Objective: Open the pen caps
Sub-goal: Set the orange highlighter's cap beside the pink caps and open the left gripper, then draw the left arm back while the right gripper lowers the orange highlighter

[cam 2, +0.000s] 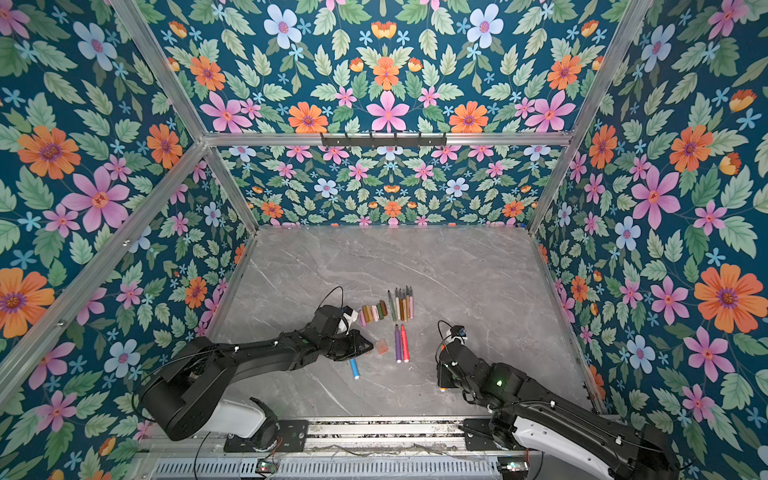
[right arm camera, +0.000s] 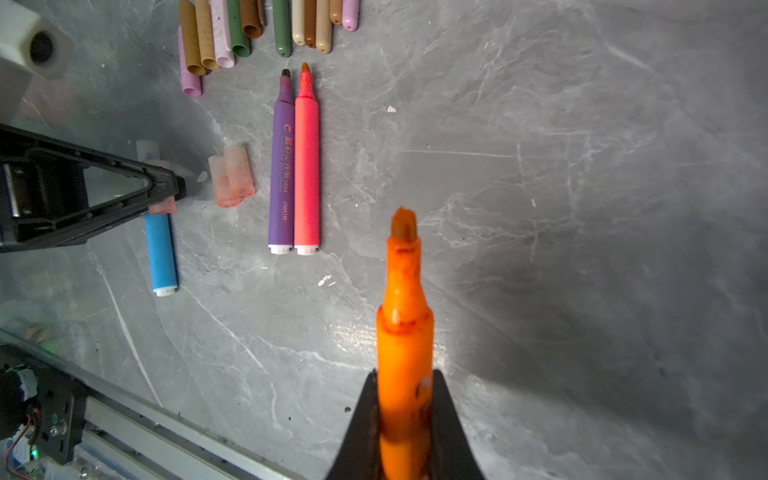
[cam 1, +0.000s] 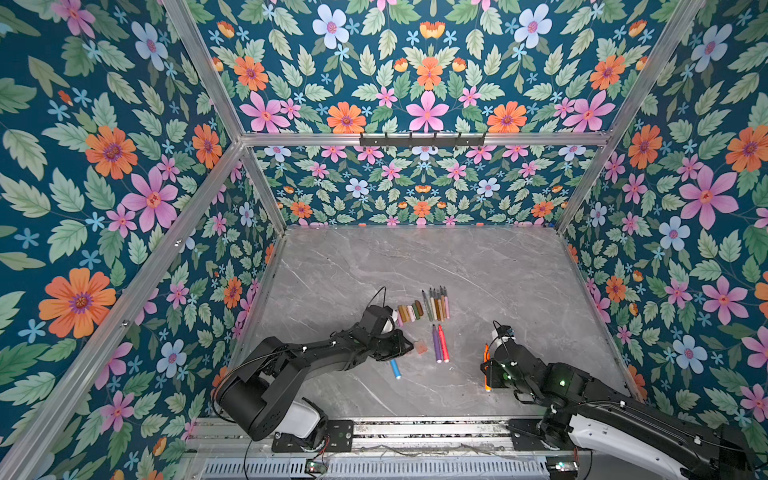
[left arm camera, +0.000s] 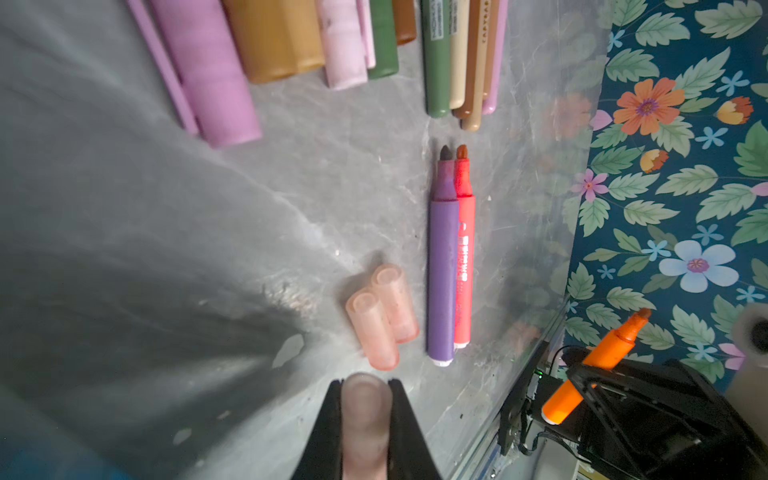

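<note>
The left claw [left arm camera: 365, 384] was clamped on one translucent cap [left arm camera: 365, 419], pinkish and blurred, low over the grey table [cam 1: 478, 270]. The right claw [right arm camera: 405, 374] was closed around one orange marker [right arm camera: 403, 316], whose bare felt tip pointed away from the wrist.

Just ahead of the left claw lay two loose translucent caps [left arm camera: 397, 303], reddish-orange, side by side and touching. Beside them lay two uncapped markers, one purple marker [right arm camera: 282, 166] and one red marker [right arm camera: 306, 166], parallel and touching, tips toward the far wall.

One blue marker [right arm camera: 160, 249] lay nearer the robot, its far end hidden under the left claw, so I could not tell whether it was capped.

Further back was a row of opaque caps [right arm camera: 222, 37]. I counted six in the right wrist view: pink, two tan, pale pink, green, brown. Next to the row lay slim pens [right arm camera: 309, 25], apparently six, packed close together: green, cream, brown, tan, another brown, pink. Their tops were cut off in that view.
</note>
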You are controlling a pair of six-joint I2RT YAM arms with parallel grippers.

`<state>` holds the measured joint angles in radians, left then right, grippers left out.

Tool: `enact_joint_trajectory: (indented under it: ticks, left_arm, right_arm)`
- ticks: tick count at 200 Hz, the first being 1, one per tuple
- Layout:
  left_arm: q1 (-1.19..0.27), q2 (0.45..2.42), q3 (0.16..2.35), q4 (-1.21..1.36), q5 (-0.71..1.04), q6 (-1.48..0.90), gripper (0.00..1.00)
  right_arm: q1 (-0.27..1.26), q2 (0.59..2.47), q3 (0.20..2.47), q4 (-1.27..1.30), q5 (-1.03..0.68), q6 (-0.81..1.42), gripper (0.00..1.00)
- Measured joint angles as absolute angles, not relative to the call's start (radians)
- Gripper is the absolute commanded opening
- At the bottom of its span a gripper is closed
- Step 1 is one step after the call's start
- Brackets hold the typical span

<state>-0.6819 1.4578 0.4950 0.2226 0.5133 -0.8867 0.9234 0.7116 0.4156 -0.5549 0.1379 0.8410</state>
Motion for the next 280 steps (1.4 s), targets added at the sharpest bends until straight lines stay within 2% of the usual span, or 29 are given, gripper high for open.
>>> enact_joint_trajectory:
  ticks: [68,151,196,280]
  left_arm:
    - [-0.709,1.518,0.496,0.290,0.510,-0.918,0.12]
    - [-0.717,1.525,0.487,0.314,0.503,-0.936,0.19]
    - [-0.720,1.515,0.481,0.314,0.500,-0.937,0.30]
    - [-0.720,1.501,0.479,0.313,0.499,-0.937,0.31]
  right_arm:
    - [0.921,0.646,0.394,-0.589,0.152,0.842,0.01]
    - [0.917,0.658,0.389,-0.596,0.156,0.842,0.02]
    - [0.916,0.665,0.390,-0.594,0.156,0.842,0.02]
    - [0.915,0.673,0.390,-0.585,0.155,0.842,0.04]
